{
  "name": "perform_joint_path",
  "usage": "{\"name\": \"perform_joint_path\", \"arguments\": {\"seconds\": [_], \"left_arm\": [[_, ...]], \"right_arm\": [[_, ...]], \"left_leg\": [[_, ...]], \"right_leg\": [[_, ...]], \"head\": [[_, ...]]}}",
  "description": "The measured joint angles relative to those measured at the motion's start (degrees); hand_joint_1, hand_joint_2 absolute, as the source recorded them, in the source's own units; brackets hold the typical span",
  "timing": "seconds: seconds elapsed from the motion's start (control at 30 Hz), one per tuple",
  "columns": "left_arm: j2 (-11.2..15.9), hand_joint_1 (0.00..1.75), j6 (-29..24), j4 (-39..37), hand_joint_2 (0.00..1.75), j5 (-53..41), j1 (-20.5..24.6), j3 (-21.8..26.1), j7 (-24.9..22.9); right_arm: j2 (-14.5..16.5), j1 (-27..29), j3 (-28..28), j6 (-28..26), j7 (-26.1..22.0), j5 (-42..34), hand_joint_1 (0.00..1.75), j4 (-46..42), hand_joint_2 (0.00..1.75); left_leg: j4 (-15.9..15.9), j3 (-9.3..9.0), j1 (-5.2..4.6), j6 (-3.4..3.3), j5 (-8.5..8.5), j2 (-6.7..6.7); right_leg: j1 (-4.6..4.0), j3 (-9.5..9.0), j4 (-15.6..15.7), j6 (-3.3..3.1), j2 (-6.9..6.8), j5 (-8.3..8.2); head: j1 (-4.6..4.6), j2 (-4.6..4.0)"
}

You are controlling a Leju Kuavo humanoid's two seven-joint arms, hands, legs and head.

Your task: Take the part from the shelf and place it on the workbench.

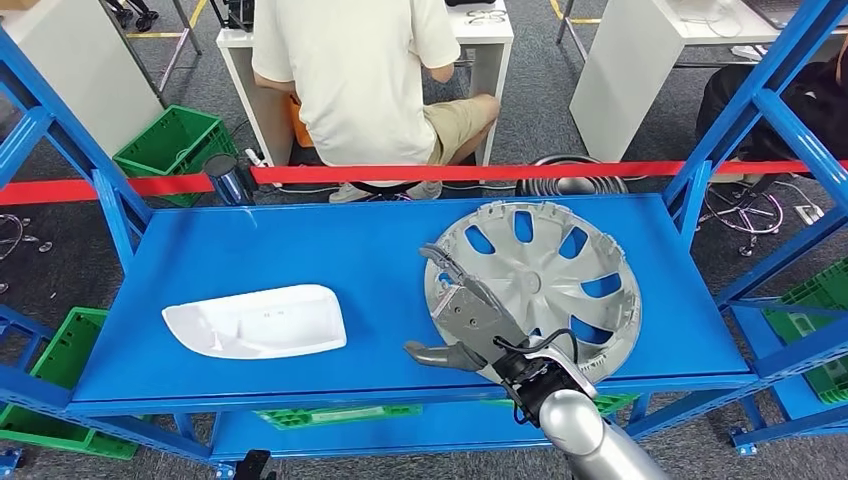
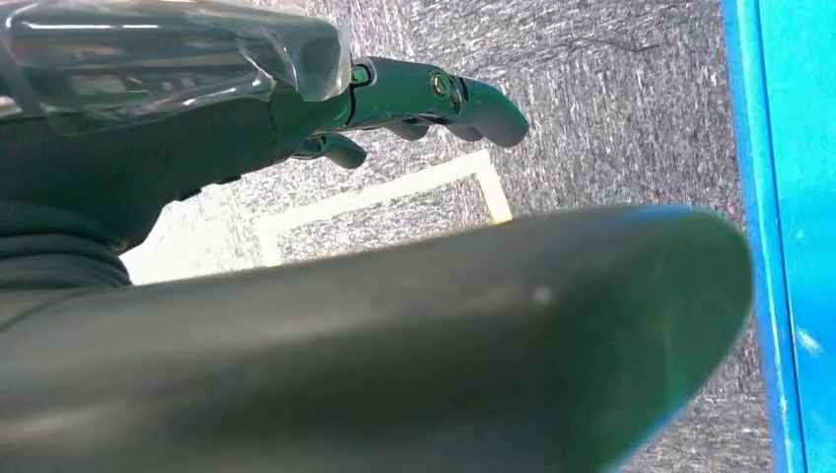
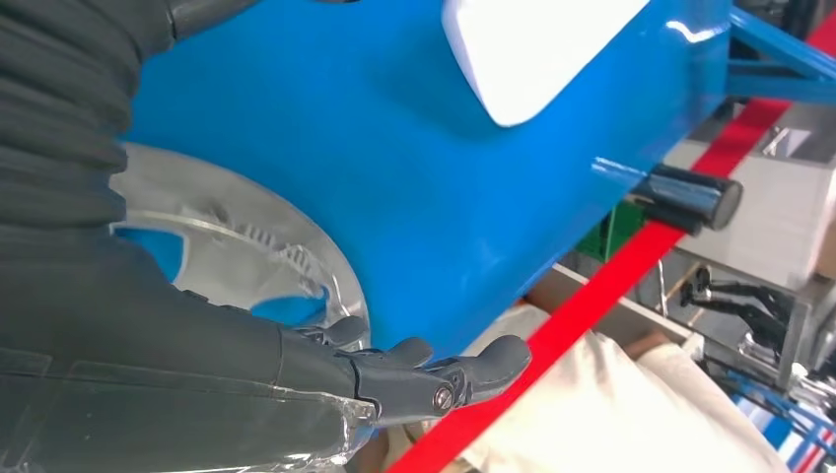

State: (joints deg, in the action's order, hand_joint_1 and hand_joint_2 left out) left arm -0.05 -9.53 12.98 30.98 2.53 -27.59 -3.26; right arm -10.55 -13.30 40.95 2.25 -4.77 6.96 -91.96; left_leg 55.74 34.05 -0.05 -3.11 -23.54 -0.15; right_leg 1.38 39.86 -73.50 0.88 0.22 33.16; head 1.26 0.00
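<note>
On the right half of the blue shelf (image 1: 340, 250) lies a silver hubcap (image 1: 560, 280), inner side up. My right hand (image 1: 468, 315) hovers at its near left rim with fingers stretched forward and the thumb spread out to the left, gripping nothing. The right wrist view shows the same hand (image 3: 394, 379) over the hubcap's rim (image 3: 237, 236). A white moulded part (image 1: 255, 320) lies on the left half of the shelf, away from the hand. My left hand (image 2: 394, 99) hangs beside the shelf's blue edge (image 2: 789, 197), fingers extended and holding nothing.
A red tape (image 1: 500, 172) runs behind the shelf, with a dark cylinder (image 1: 228, 178) at its back left corner. A person (image 1: 350, 70) sits at a white desk beyond it. Blue uprights stand at both ends. Green crates (image 1: 170, 140) sit on the floor.
</note>
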Motion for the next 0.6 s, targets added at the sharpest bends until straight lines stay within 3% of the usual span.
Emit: {"name": "perform_joint_path", "arguments": {"seconds": [0.07,0.13,0.17,0.27,0.3,0.37,0.43,0.47,0.5,0.53,0.6], "left_arm": [[0.0,0.00,0.3,0.0,0.00,0.3,0.0,0.0,0.2],[0.0,0.00,0.3,0.0,0.00,0.4,0.0,0.0,0.5],[0.0,0.00,0.1,0.0,0.00,0.4,0.0,0.0,0.6],[0.1,0.00,-0.2,0.0,0.00,0.7,0.0,0.0,1.1],[0.1,0.00,-0.2,0.0,0.00,0.8,0.0,0.0,1.1],[0.2,0.00,-0.2,0.0,0.00,0.8,0.0,-0.1,1.2],[0.2,0.00,-0.2,0.0,0.00,0.9,-0.1,-0.1,1.3],[0.2,0.00,-0.2,0.0,0.00,0.9,-0.1,-0.1,1.4],[0.2,0.00,-0.2,0.0,0.00,0.9,-0.2,-0.2,1.4],[0.3,0.00,-0.3,0.0,0.00,1.0,-0.2,-0.2,1.5],[0.4,0.00,-0.3,0.0,0.00,1.0,-0.2,-0.2,1.6]], "right_arm": [[0.0,-0.5,0.2,0.1,0.1,0.0,0.00,0.3,1.75],[0.0,-1.3,0.4,0.1,0.2,0.0,0.00,0.5,1.75],[0.0,-1.5,0.5,0.2,0.2,-0.1,0.00,0.6,1.75],[0.0,-2.0,0.9,0.2,0.1,-0.3,0.00,0.8,1.75],[0.1,-2.1,1.0,0.2,0.1,-0.3,0.00,0.8,1.75],[0.2,-2.2,1.2,0.2,0.1,-0.3,0.00,0.9,1.75],[0.4,-2.3,1.4,0.2,0.1,-0.3,0.00,1.2,1.75],[0.4,-2.3,1.5,0.2,0.1,-0.3,0.00,1.3,1.75],[0.4,-2.3,1.6,0.2,0.1,-0.3,0.00,1.4,1.75],[0.4,-2.3,1.7,0.2,0.0,-0.3,0.00,1.6,1.75],[0.5,-2.6,1.8,0.2,-0.1,-0.3,0.00,1.7,1.75]], "left_leg": [[0.3,0.32,-0.11,0.22,0.18,-0.09],[1.0,0.77,-0.38,0.64,0.18,-0.12],[1.3,0.97,-0.44,0.92,0.20,-0.11],[1.6,1.34,-0.16,1.88,0.34,-0.11],[2.4,1.72,0.01,2.26,-0.32,-0.10],[7.4,3.77,0.42,3.11,-3.52,-0.09],[15.0,6.89,0.83,3.89,-7.15,-0.04],[17.4,7.82,0.98,4.13,-7.83,-0.03],[17.7,7.76,1.11,4.26,-7.41,0.00],[15.6,6.61,1.20,4.26,-5.98,0.02],[7.6,2.48,1.23,3.86,-2.39,0.04]], "right_leg": [[-0.02,-4.23,7.0,0.72,-0.01,-2.26],[-0.23,-8.30,14.3,0.55,-0.02,-4.05],[-0.40,-9.14,15.9,0.22,-0.02,-4.40],[-0.50,-9.15,16.5,-0.77,-0.06,-4.98],[-0.30,-9.21,16.5,-1.08,-0.11,-5.25],[0.05,-9.27,16.6,-1.45,-0.21,-5.59],[0.03,-9.14,16.6,-1.54,-0.27,-5.65],[0.03,-9.13,16.5,-1.52,-0.28,-5.65],[0.03,-9.17,16.5,-1.51,-0.28,-5.64],[0.05,-9.25,16.5,-1.48,-0.26,-5.62],[0.02,-9.40,16.5,-1.41,-0.19,-5.59]], "head": [[0.00,0.00],[0.06,0.00],[0.08,0.00],[0.08,0.00],[0.15,0.00],[0.29,0.00],[0.36,0.00],[0.37,0.00],[0.36,0.00],[0.37,0.00],[0.36,0.00]]}}
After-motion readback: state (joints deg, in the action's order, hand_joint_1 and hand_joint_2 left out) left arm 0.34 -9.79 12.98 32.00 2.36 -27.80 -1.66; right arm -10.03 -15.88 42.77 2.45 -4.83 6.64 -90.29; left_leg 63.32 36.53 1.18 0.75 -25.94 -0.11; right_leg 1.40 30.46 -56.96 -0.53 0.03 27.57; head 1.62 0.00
